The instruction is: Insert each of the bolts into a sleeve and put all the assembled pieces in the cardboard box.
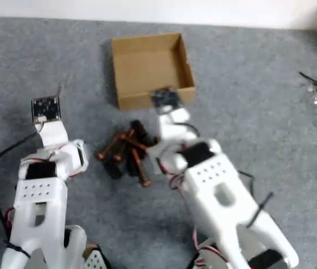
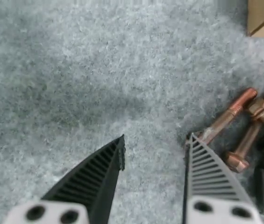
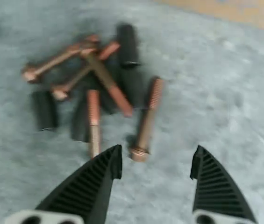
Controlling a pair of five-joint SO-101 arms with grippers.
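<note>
From above, you see the open brown cardboard box (image 1: pixel 152 67) on the grey carpeted tabletop (image 1: pixel 259 123). Copper-coloured bolts (image 1: pixel 110 147) and black cylindrical sleeves (image 1: pixel 138 130) are piled near it. In the left wrist view, your left gripper (image 2: pixel 156 140) holds nothing, its fingers partly open beside the bolts. In the right wrist view, your right gripper (image 3: pixel 159 151) is partly open and holds nothing, with one bolt near a fingertip.

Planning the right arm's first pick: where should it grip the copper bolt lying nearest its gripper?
Take the copper bolt mid-shank, the right gripper coming down from above, jaws across it. It lies flat on the carpet with nothing over it.
</note>
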